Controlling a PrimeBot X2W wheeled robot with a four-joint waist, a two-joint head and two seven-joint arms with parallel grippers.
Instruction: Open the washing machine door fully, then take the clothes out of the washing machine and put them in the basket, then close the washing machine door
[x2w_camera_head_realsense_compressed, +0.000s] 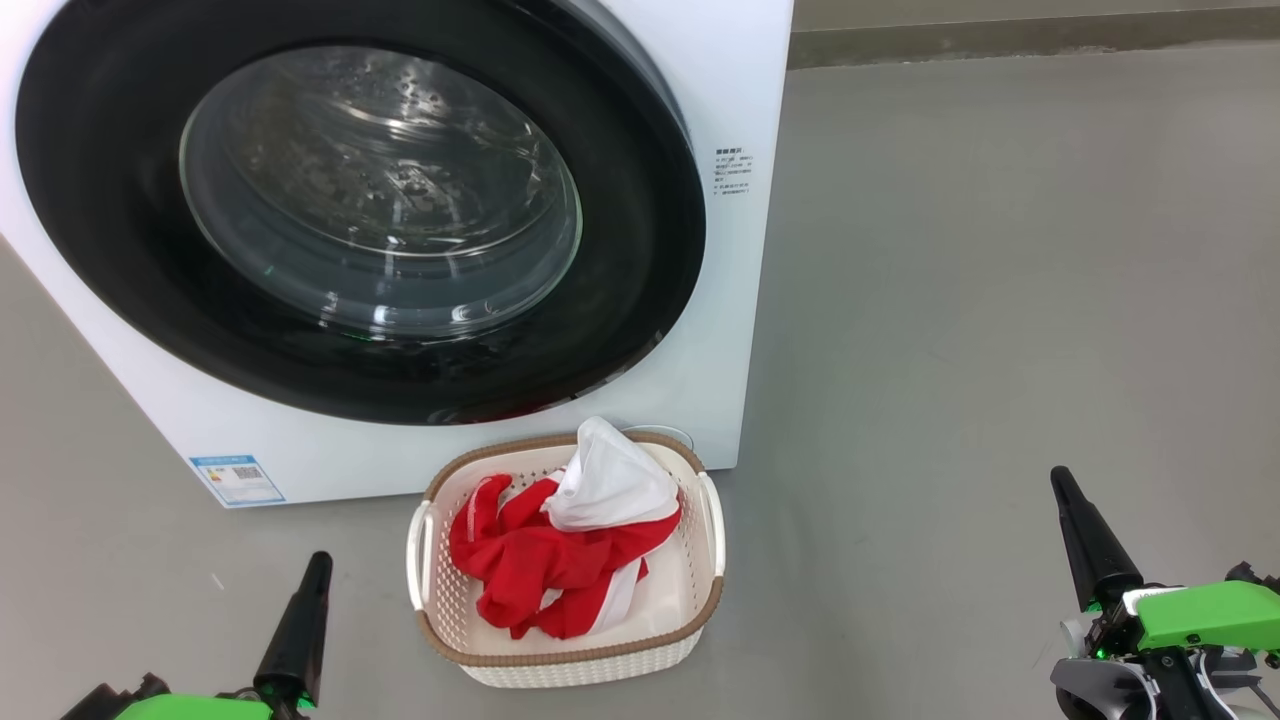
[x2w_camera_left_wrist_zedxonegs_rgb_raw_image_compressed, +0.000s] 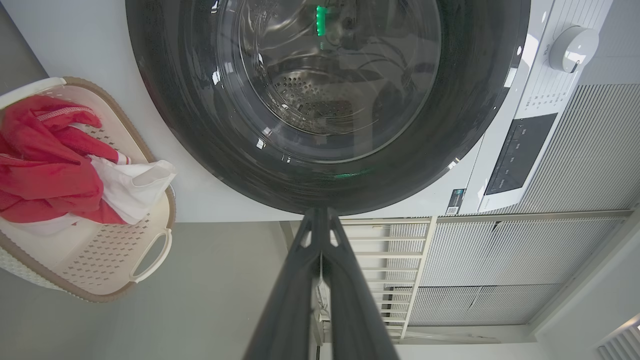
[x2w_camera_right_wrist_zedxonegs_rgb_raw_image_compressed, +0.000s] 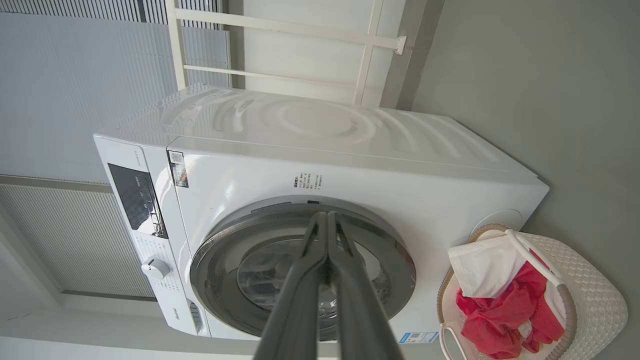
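Washing machine door (x2w_camera_head_realsense_compressed: 370, 200): in the head view, a large round door with a glossy black rim and bulging clear glass, shut flat against the big white front-loading washing machine (x2w_camera_head_realsense_compressed: 330, 455).
Basket and clothes: a small cream perforated plastic basket (x2w_camera_head_realsense_compressed: 585, 672) with a brown woven rim sits on the floor just in front of the machine, holding the crumpled red and white clothes (x2w_camera_head_realsense_compressed: 545, 565).
Surface: smooth grey floor (x2w_camera_head_realsense_compressed: 1000, 300), with a darker strip (x2w_camera_head_realsense_compressed: 1000, 40) along its far edge.
Labels: a small blue label (x2w_camera_head_realsense_compressed: 237, 480) near the machine's bottom edge and fine grey print (x2w_camera_head_realsense_compressed: 733, 170) beside the door, both too small to read.
Grippers: left gripper (x2w_camera_head_realsense_compressed: 318, 565) and right gripper (x2w_camera_head_realsense_compressed: 1060, 482) sit low at either side, each with its fingers pressed together and holding nothing.
Left wrist view: the joined fingers point at the door's rim. Also visible are a white round dial (x2w_camera_left_wrist_zedxonegs_rgb_raw_image_compressed: 575, 47), a black control panel (x2w_camera_left_wrist_zedxonegs_rgb_raw_image_compressed: 520, 152) and ribbed pale wall panels (x2w_camera_left_wrist_zedxonegs_rgb_raw_image_compressed: 575, 250).
Right wrist view: the fingers are together in front of the door, and a white rail frame (x2w_camera_right_wrist_zedxonegs_rgb_raw_image_compressed: 280, 30) stands behind the machine. The writing on the machine is unreadable.
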